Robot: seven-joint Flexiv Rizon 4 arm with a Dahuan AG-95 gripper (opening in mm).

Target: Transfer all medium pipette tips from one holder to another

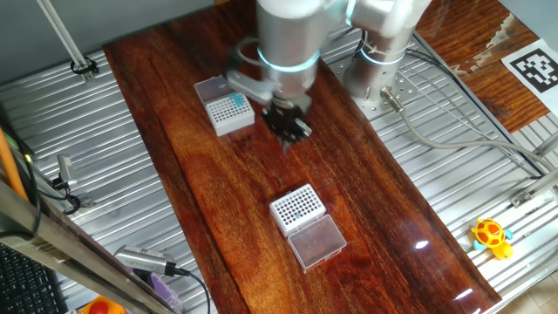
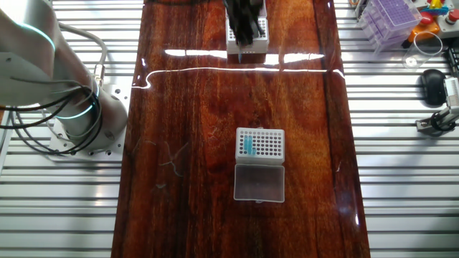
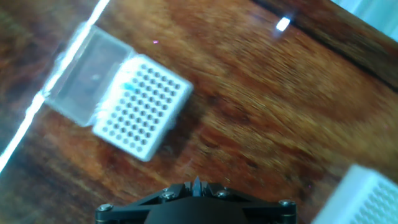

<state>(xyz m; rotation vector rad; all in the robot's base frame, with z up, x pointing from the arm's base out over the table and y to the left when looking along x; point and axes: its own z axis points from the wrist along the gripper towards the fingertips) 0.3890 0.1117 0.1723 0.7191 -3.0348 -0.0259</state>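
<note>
While the arm hangs over the dark wooden surface (image 1: pixel 218 201), gripper (image 1: pixel 290 131): it hovers just off the 4 o'clock corner of the far holder (image 1: pixel 229 111) in one fixed view, clear of the wood.
Jaws: black and blurred in every view; they are nearly shut, but I cannot tell whether they are carrying a tip.
Medium pipette tips (image 2: pixel 248 146): a small teal cluster stands at the 9 o'clock side of the near holder (image 2: pixel 259 143) in the other fixed view; a second fleck of teal shows in the other holder, the near one in one fixed view.
Lids: the clear lid (image 2: pixel 259 182) of the near holder lies open flat at its 6 o'clock edge; the far holder's lid is open too.
Handling, by judgement: each tip looks featherweight, thin-walled and smooth, stiff enough to pinch but easy to tilt, flick away or crush.
Where to hold: likely the wide upper collar that stands proud of the grid, pinched lightly and lifted straight up, never the fine point.
Risk: neighbouring tips crowd closely, so a skewed approach could knock them or nudge the light holder.
</note>
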